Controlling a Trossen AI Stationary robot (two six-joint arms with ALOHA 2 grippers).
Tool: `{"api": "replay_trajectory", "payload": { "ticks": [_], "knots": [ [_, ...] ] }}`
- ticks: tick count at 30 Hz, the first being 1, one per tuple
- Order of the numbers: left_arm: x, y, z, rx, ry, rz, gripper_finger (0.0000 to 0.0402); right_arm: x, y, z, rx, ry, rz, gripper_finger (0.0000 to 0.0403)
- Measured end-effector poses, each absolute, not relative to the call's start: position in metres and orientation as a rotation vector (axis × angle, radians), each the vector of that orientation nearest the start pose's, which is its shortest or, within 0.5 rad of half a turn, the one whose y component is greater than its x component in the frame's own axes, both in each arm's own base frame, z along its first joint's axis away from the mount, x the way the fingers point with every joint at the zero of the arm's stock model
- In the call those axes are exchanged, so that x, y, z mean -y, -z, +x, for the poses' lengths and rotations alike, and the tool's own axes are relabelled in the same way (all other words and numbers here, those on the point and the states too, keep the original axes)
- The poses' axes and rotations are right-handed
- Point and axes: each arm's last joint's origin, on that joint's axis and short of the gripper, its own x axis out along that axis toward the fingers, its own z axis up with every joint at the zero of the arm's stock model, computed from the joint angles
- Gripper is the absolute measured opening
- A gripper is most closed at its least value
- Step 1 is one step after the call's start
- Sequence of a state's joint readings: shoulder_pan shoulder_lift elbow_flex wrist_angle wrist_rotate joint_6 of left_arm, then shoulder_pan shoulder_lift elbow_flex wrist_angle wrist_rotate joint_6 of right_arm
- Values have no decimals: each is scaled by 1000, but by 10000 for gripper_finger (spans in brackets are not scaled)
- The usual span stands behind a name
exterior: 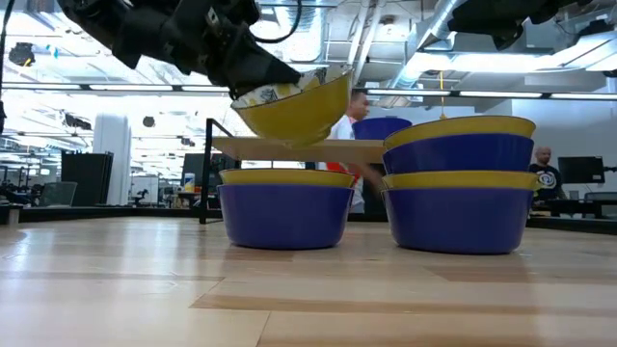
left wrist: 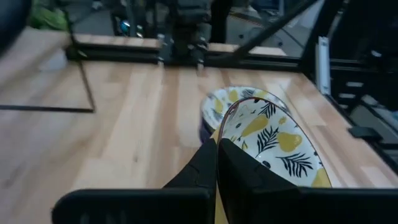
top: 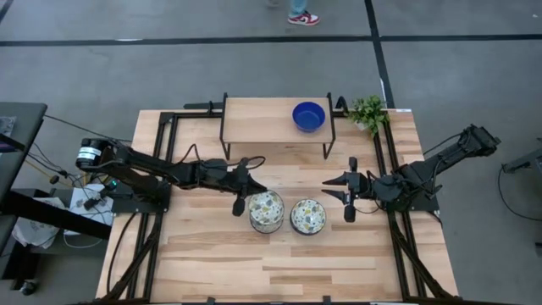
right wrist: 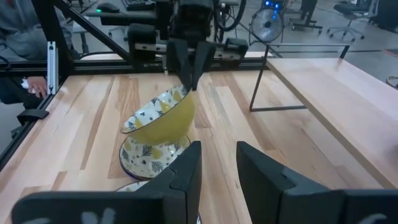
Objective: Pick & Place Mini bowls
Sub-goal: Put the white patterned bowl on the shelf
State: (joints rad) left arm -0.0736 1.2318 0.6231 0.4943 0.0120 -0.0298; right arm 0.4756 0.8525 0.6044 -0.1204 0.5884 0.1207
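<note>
Left gripper (top: 245, 193), centre-left of the high view, pinches the rim of a tilted patterned mini bowl (right wrist: 160, 118), held clear above the left stack (exterior: 285, 207). That bowl is yellow outside, with white and a leaf print inside. Right gripper (top: 348, 191), centre-right, hangs with fingers spread, holding nothing, just beside the right stack (exterior: 459, 183), which appears to be taller. Blue bowl (top: 308, 116) sits on the raised shelf (top: 254, 123) at upper centre; potted plant (top: 368, 112) stands just beside the shelf.
</note>
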Motion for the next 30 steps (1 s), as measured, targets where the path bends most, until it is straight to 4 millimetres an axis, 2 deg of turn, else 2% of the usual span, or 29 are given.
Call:
{"api": "replay_trajectory", "payload": {
  "ticks": [7,13,20,30],
  "knots": [
    [9,-272,248,-28,-13,-3,7,-70,-267,171,-310,130,-68,92],
    [-11,-292,230,44,-170,16,7,-70,-267,171,-310,130,-67,92],
    [-50,-302,212,77,-381,17,7,-70,-267,171,-309,129,-74,92],
    [-112,-301,188,113,-619,-109,7,-69,-267,171,-306,151,-83,92]
  ]
}}
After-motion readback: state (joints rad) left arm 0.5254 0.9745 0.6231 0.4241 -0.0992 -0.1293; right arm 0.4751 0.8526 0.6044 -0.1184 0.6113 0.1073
